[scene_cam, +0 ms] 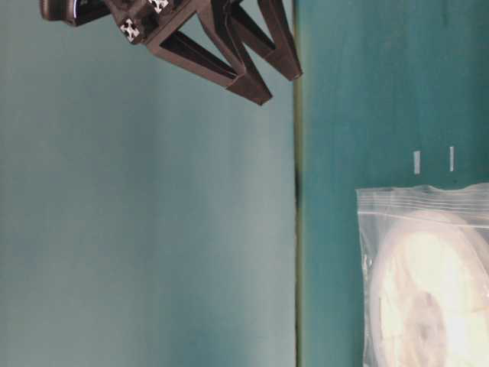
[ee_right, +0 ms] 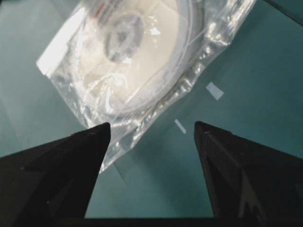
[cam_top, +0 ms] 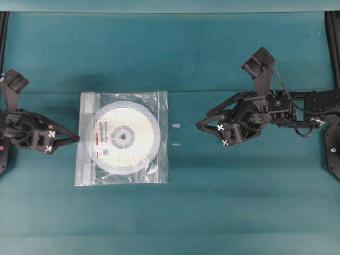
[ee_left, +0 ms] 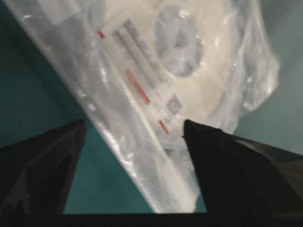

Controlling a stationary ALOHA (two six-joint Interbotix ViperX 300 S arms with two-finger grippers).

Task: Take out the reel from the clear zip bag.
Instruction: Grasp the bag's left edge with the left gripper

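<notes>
I've got both the left gripper (cam_top: 71,139) and the right gripper (cam_top: 201,125) spread wide and empty, flanking the clear zip bag (cam_top: 159,114) on the bench's left half, ready to pinch opposite edges with the reel (cam_top: 123,137) inside.

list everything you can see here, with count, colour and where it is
clear zip bag: one, transparent and crinkly, lying flat left of the table's middle, with a pale strip along its left edge
reel: one, white/cream disc with a grey hub and a white label with red marks, inside the bag
tape marks: two, small and pale, on the table just right of the bag
table: one, teal surface under everything
left gripper: one, black, open, at the bag's left edge, holding nothing
right gripper: one, black, open, right of the tape marks, clear of the bag
</notes>
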